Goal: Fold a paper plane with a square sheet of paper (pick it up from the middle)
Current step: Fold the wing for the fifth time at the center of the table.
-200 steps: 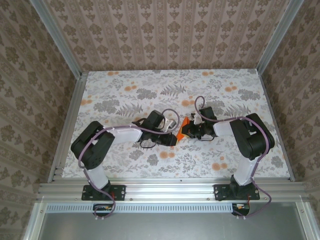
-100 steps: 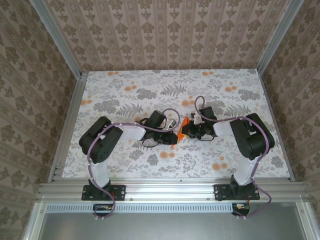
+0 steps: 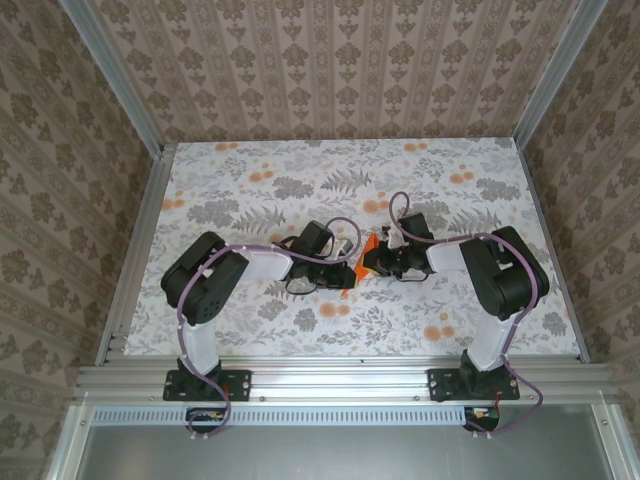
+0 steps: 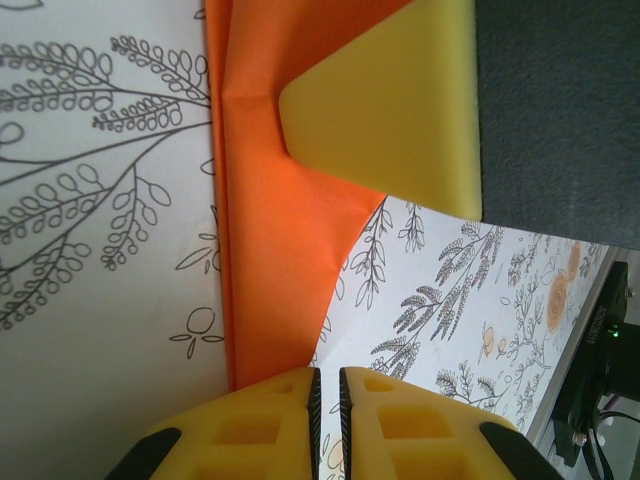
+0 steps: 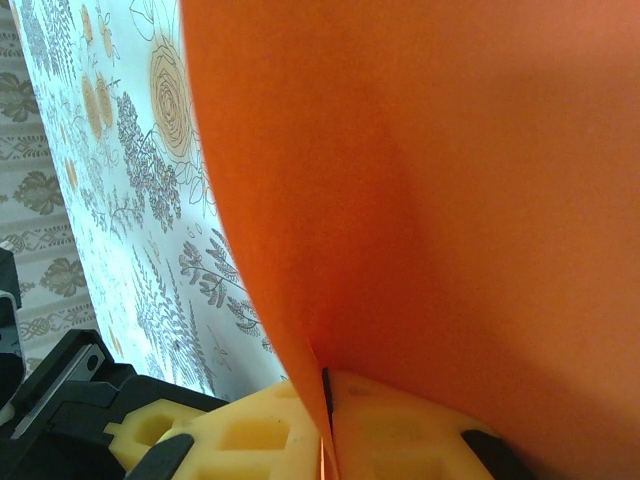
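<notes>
The square sheet of paper (image 3: pixel 366 251) is bright orange, folded and creased, and sits mid-table between both grippers. My right gripper (image 5: pixel 325 385) is shut on it: the sheet (image 5: pixel 450 180) runs down into the seam between the yellow pads. In the left wrist view the paper (image 4: pixel 270 230) lies along the cloth, with the right gripper's yellow finger (image 4: pixel 390 110) over its upper part. My left gripper (image 4: pixel 327 372) has its jaws almost together, a thin slit between them showing only tablecloth. The paper's lower end runs on behind the left pad. From above, the left gripper (image 3: pixel 344 273) sits just left of the paper.
The floral tablecloth (image 3: pixel 300 190) covers the table inside aluminium rails (image 3: pixel 330 375) and wallpapered walls. Both arms reach inward, and their grippers nearly meet at the centre. The right arm's black body (image 4: pixel 560 110) looms close over the left gripper.
The left arm's elbow has swung right while its gripper stayed by the paper and narrowed slightly. The right arm and paper have not moved.
</notes>
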### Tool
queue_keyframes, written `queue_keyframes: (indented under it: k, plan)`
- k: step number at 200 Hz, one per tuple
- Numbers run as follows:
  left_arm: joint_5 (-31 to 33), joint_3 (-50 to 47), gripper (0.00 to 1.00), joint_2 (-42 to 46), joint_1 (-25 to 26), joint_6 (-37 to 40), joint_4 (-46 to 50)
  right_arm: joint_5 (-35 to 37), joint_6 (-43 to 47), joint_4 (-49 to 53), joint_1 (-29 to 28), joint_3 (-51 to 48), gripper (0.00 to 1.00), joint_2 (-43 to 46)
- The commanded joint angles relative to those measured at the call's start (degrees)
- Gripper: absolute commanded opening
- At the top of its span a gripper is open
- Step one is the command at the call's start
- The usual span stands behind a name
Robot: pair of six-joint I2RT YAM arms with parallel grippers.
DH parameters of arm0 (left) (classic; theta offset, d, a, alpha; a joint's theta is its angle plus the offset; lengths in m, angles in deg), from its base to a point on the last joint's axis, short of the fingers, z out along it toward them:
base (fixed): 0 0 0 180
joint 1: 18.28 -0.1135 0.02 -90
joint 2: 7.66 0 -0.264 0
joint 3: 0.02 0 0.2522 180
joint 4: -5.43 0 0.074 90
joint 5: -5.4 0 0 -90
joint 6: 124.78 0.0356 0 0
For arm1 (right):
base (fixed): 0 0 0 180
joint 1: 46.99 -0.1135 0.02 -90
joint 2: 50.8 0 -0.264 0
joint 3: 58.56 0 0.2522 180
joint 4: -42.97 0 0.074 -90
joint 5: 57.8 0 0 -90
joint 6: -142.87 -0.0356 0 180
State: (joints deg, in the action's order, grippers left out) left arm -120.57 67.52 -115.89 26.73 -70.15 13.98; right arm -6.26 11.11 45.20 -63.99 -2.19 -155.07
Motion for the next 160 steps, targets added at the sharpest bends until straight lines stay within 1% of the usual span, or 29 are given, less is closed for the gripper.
queue_keyframes:
  k: [1, 46, 107, 160]
  plan:
    - [1.29, 1.38, 0.16, -0.32, 0.16, 0.31, 0.32, 12.38, 1.39, 5.98, 1.08, -2.18, 0.12, -5.47]
    - [2.63, 1.41, 0.16, 2.4, -0.19, -1.27, -1.95, 12.61, 1.57, 5.99, 1.08, -2.27, 0.11, -5.51]
    - [4.32, 2.35, 0.16, -0.21, -0.45, -1.89, -0.84, 12.49, 1.59, 5.89, 1.09, -2.36, 0.11, -5.59]
    - [5.34, 2.58, 0.15, -1.8, 0.07, -0.5, 1.59, 12.35, 1.5, 5.8, 1.09, -2.27, 0.11, -5.51]
